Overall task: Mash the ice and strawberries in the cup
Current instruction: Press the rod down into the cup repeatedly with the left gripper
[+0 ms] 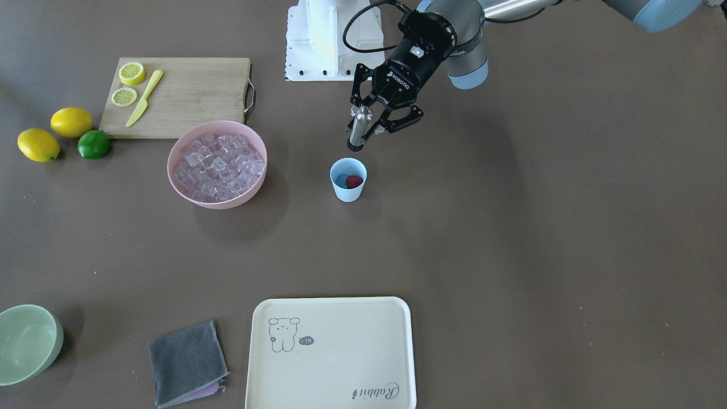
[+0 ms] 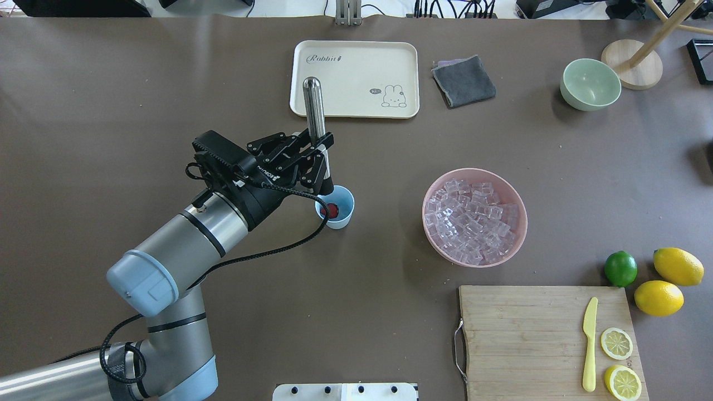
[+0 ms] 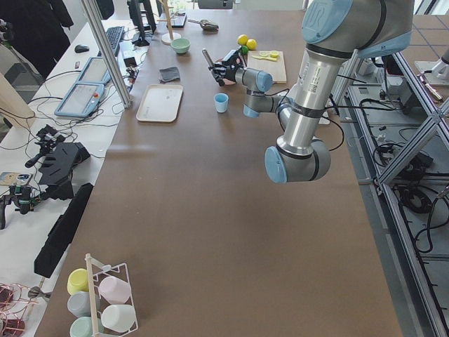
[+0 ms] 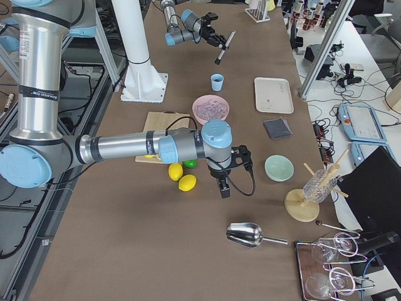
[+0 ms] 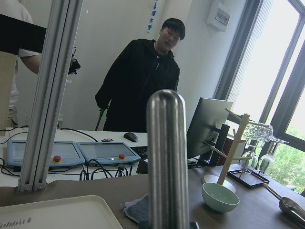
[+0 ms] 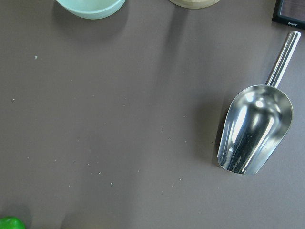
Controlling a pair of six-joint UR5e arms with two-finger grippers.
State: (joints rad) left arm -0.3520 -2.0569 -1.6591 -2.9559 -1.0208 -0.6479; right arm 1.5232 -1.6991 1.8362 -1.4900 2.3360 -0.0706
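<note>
We are holding the brushed-steel cylindrical muddler [image 2: 315, 106], black at its tip, in the left gripper [image 2: 320, 149]. The gripper's fingers are clamping the shaft near its lower end. The tool is leaning, and its tip is hanging above the small pale-blue tapered plastic cup [image 2: 341, 221], not yet inside it.

In the overhead view the cup is standing near the table's middle. The wide pink plastic bowl [image 2: 473, 171] is lying at its 3 o'clock and the cream rectangular tray [image 2: 356, 72] at its 12 o'clock.

**Procedure.** We are judging that the shaft needs bringing upright over the cup's centre before descending. Nothing is bracing the light cup, so an off-centre push could tip it. Short, vertical presses are advisable.

The right gripper [image 4: 224, 189] is hanging well above the table beside the lemons. Its fingers are apart.

**Count.**
- One cup and one muddler.
- One tiny red strawberry [image 2: 332, 210], lying inside the cup.
- Clear rounded ice cubes [image 2: 473, 220] heaped in the pink bowl, too many to count. We cannot tell whether any is in the cup.
- Two whole yellow lemons [image 2: 678, 266].
- One round green lime [image 2: 620, 268].
</note>
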